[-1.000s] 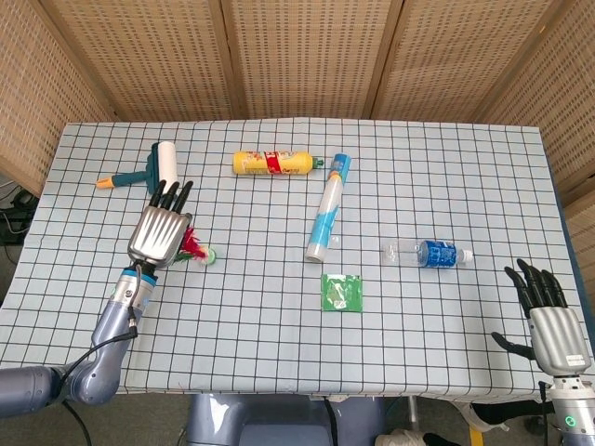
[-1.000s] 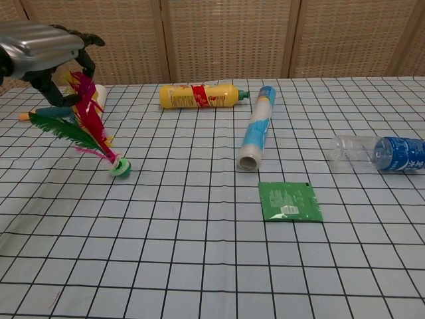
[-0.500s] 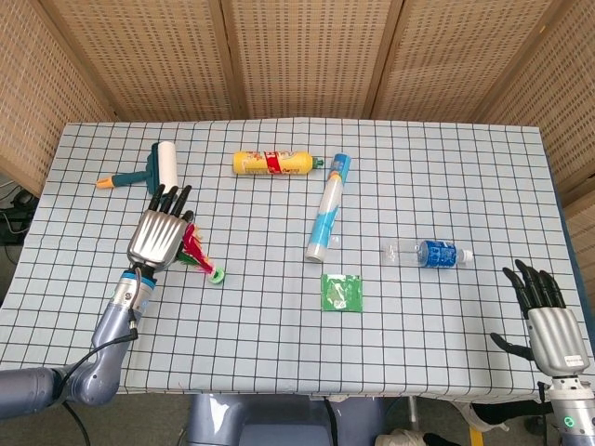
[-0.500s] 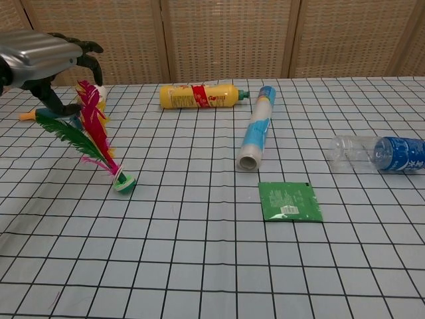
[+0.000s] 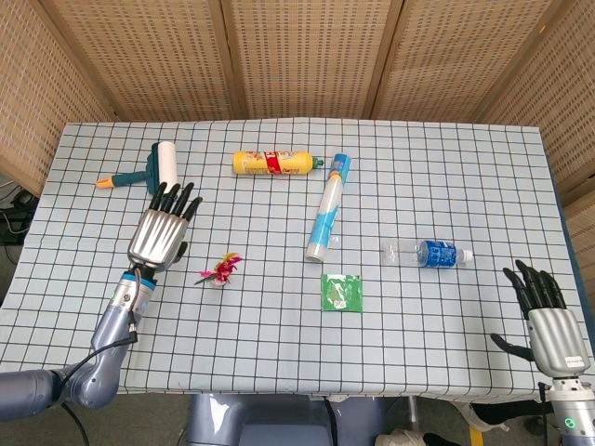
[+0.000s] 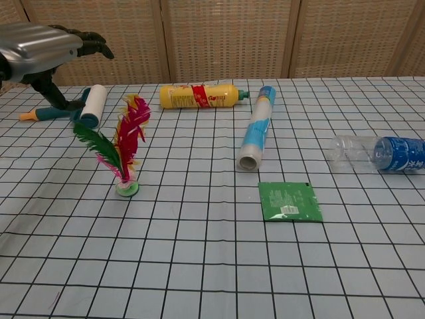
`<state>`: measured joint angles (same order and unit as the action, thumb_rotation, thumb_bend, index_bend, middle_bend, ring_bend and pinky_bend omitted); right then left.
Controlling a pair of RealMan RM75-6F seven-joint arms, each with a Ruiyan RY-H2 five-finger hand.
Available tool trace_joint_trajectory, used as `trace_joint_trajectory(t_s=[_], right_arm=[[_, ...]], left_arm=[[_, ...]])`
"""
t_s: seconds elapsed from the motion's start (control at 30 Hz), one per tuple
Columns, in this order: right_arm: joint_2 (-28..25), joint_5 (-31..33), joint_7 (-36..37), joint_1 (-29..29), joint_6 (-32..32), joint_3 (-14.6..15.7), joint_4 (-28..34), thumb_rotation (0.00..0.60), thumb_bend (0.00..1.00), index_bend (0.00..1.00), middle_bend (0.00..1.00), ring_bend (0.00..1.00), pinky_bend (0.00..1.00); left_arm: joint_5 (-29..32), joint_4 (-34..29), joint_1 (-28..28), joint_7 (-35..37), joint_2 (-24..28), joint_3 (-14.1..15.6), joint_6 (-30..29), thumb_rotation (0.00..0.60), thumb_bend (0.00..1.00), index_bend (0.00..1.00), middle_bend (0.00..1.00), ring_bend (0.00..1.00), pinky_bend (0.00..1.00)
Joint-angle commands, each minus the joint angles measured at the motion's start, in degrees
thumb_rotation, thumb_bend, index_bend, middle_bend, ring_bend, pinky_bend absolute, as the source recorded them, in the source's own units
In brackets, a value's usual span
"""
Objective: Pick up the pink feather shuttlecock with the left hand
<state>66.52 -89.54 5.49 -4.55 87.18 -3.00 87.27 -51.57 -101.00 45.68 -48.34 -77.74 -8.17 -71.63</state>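
Woven cane panels backed a table (image 5: 279, 372) covered in a pale blue cloth with a black grid. Over its left side the left hand (image 5: 162, 231) hovered with its fingers (image 5: 172, 198) spread and nothing in them; from the chest view it (image 6: 41, 48) sat high at the left edge, clear of the cloth. Just right of that hand the pink feather shuttlecock (image 6: 123, 153) stood upright on its green base, feathers fanned upward, apart from the hand and touching nothing but the cloth; from the head view it (image 5: 220, 270) showed as a small pink tuft.

Farther back on the left lay a lint roller (image 5: 153, 167) with a teal handle and orange tip. A yellow bottle (image 5: 273, 163) with a red label lay on its side at the far middle, and a blue and white tube (image 5: 328, 205) lay lengthwise right of it. Near the tube's open end sat a green sachet (image 5: 341, 292). A clear water bottle (image 5: 430, 253) with a blue label lay on the right. Off the near right corner, the right hand (image 5: 548, 325) was held with fingers apart, holding nothing.
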Motion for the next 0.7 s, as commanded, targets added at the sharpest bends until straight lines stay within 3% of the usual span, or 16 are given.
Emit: trace_joint_trajectory(t_s=[0.03,0.23,0.5,0.6,0.7], right_arm=[[0.0,0.2,0.0,-0.1,-0.1,-0.1,-0.1,0.6,0.11,0.04,0.0,0.0,0.07],[0.0,0.2,-0.2,0.0,0.1,-0.2,-0.3,0.6,0.11,0.04,0.0,0.0,0.07],[0.7,-0.2,-3.4,-0.1,0.2,-0.2,0.1,0.6,0.11,0.04,0.0,0.0,0.06],[1.1,-0.5,-4.7,-0.1,0.5,-0.1,0.2,0.6,0.11,0.04,0.0,0.0,0.05],[1.3,-0.7,-5.3,0.0,0.9,-0.1,0.2,0.6,0.11,0.02,0.0,0.0,0.05]], left_arm=[[-2.4,-1.8,-0.9,1.9,1.6,-0.6,-1.6,0.6,0.32,0.1,0.0,0.0,0.0],[-9.5,-5.6,-5.2,5.9,5.2,1.4,-6.7,0.6,0.31,0.09,0.0,0.0,0.0],[-19.8,-6.1,-18.8,13.3,7.4,10.8,-19.2,0.6,0.31,0.09,0.0,0.0,0.0],[-24.4,-2.5,-24.4,18.9,6.9,14.3,-23.5,0.6,0.3,0.07,0.0,0.0,0.0],[-26.1,1.4,-28.7,22.3,5.4,16.3,-25.8,0.6,0.18,0.02,0.0,0.0,0.0]])
